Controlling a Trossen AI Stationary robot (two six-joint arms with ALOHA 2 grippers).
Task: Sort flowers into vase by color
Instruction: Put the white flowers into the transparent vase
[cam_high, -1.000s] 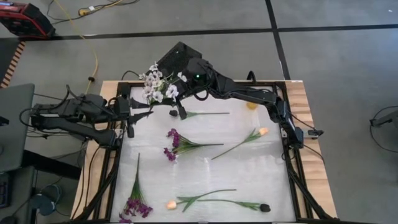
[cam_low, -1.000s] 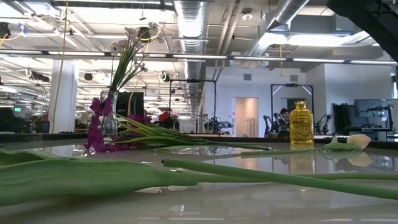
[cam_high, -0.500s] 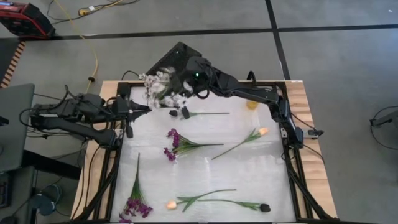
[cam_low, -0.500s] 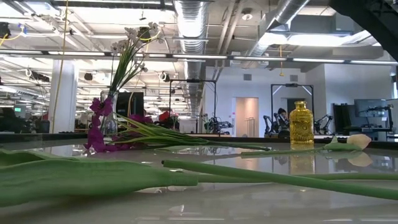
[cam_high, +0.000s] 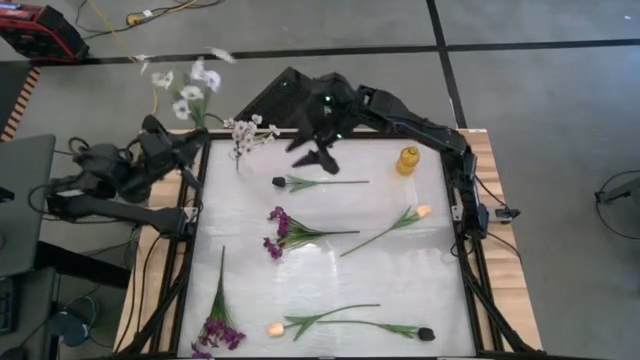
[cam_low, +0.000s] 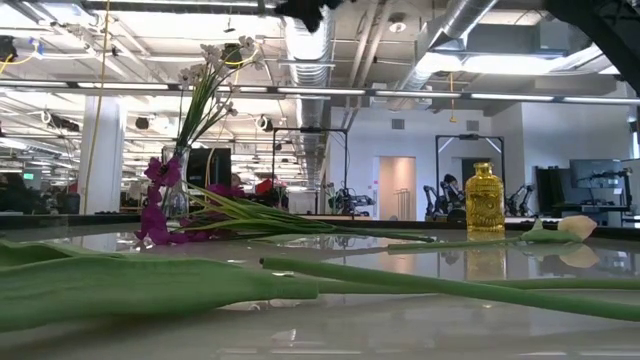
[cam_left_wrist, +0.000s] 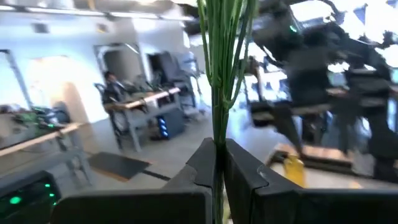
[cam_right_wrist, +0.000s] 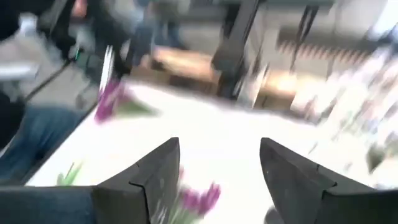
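My left gripper (cam_high: 192, 135) is beyond the table's far left corner, tipped up and shut on a white-blossomed sprig (cam_high: 186, 88). Its green stems (cam_left_wrist: 219, 68) rise between the fingers in the left wrist view. Another white sprig (cam_high: 246, 130) stands in a clear vase (cam_low: 178, 170) at the far left of the table. My right gripper (cam_high: 316, 155) hangs open and empty above the table's far edge; it also shows open in the right wrist view (cam_right_wrist: 221, 162). Purple sprigs (cam_high: 282, 230), peach tulips (cam_high: 423, 211) and dark buds (cam_high: 278, 182) lie flat on the table. My left gripper pinches the white sprig's green stems (cam_left_wrist: 216, 152) between its two fingers, low on the stems. The stems stand up out of the fingers with the blossoms on top, lifted clear of the table.
A yellow bottle (cam_high: 407, 160) stands at the table's far right. More flowers lie near the front edge: a purple sprig (cam_high: 216, 328), a peach tulip (cam_high: 275, 328) and a dark bud (cam_high: 425, 333). The white table (cam_high: 400, 270) has a black frame.
My left gripper has drawn back toward the table's far left corner and tipped upward, carrying a white sprig up and away from the vase. My right gripper has moved down and toward the table's right, away from the white flowers. The flowers lying on the table have stayed put.
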